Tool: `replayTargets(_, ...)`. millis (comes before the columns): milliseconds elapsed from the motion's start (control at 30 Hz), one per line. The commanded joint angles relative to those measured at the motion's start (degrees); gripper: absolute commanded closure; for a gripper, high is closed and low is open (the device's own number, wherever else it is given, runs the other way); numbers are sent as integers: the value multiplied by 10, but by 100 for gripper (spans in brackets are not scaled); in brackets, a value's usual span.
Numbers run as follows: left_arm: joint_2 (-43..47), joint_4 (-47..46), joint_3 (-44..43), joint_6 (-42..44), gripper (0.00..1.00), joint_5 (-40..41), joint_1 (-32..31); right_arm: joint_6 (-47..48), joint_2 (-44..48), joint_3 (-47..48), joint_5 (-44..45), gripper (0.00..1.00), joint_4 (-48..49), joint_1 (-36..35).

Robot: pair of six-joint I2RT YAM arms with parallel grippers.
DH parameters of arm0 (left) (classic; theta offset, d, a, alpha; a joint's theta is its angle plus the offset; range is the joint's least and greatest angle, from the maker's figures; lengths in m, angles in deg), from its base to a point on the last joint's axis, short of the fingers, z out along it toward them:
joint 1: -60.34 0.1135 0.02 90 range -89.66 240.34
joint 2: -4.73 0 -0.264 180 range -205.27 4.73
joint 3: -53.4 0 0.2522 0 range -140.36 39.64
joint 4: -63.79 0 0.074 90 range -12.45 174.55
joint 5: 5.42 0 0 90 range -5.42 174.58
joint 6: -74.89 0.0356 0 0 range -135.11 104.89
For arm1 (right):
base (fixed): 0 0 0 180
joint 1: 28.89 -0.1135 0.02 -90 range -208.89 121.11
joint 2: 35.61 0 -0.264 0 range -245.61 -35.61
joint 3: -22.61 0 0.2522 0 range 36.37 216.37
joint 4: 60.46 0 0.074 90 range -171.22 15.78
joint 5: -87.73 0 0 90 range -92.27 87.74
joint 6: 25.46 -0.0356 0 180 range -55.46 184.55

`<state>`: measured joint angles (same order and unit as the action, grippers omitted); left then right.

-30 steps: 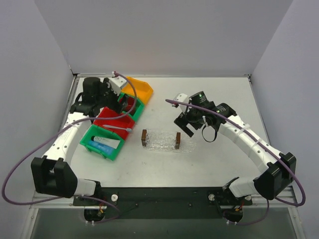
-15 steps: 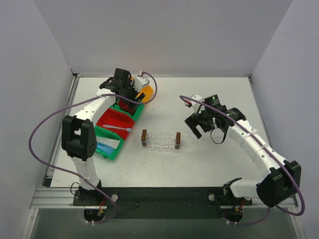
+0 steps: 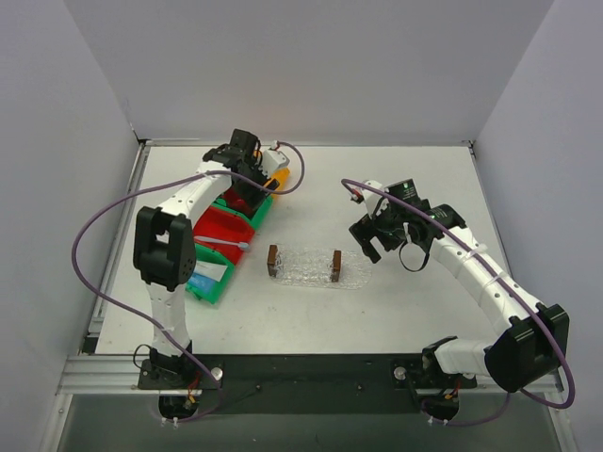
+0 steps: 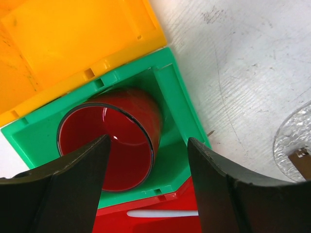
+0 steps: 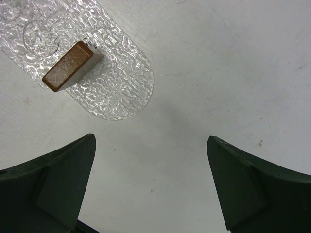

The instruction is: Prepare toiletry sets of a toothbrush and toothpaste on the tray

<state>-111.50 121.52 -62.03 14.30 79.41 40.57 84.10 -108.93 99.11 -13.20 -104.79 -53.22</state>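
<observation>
Bins [image 3: 217,226] stand left of the tray [image 3: 303,268]. The right gripper [image 5: 150,141], jaws open, hovers right of the tray; the left gripper [image 4: 147,145], jaws open, hangs over a red cup [image 4: 129,153] left of it. The toothbrush [image 3: 224,242] and toothpaste [image 3: 200,279] lie in the bins.

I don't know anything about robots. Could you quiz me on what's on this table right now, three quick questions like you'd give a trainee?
1. Pick one: what lies in the green bin under the open jaws of the left gripper?
A. a red cup
B. a blue tube
C. a bar of soap
2. True or false: the clear tray already holds a toothbrush.
3. Fill in the colour: the toothbrush rests on the ___ bin.

Key: 1 A. 2 false, the tray holds nothing yet. 3 red, it is the red bin.
</observation>
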Motion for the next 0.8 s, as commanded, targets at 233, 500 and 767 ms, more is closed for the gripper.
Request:
replayTargets(233,-38,6,-36,-6,30,32,2,4,17,-7,-14,9,0,3)
replayTargets(500,-52,-10,-27,-8,42,38,5,7,12,-9,-14,9,-1,3)
replayTargets(767,-52,-23,-22,-11,61,42,8,8,8,-11,-15,10,0,4)
